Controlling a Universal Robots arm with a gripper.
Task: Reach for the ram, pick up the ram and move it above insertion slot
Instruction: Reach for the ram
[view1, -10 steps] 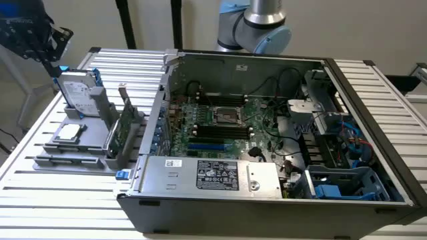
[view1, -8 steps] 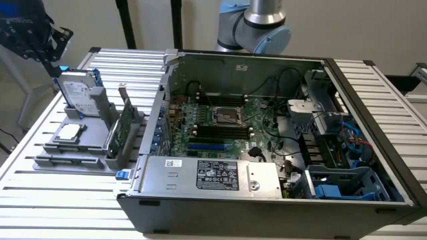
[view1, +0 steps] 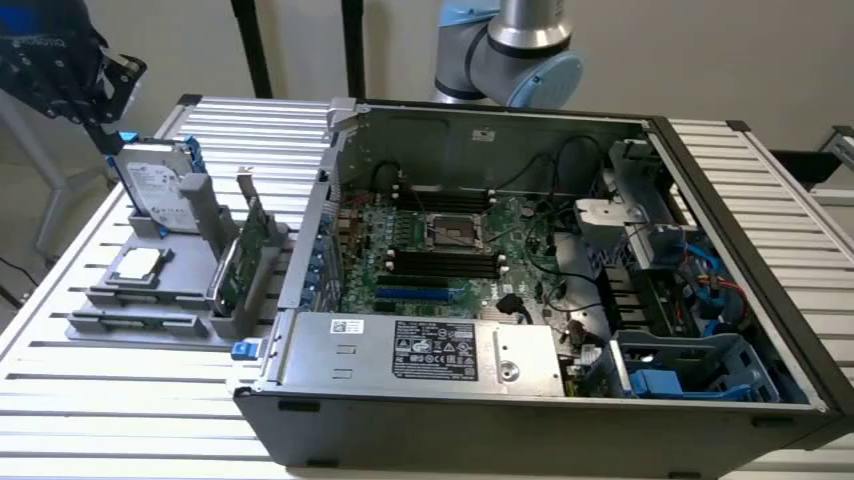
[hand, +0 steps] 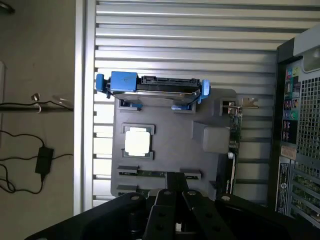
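Hanging above tray (hand: 170, 145) edge near ram (hand: 150, 173); hand (hand: 175, 192) open or closed, cannot tell; bare table slats (hand: 175, 30) around.

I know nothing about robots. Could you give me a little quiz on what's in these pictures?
1. True or false: the computer case lies open on the slatted table.
2. What stands in a blue frame on the grey holder? A hard drive; B fan; C keyboard.
3. Where is the ram: in the gripper or in the grey holder?
Key: 1 true; 2 A; 3 in the grey holder.
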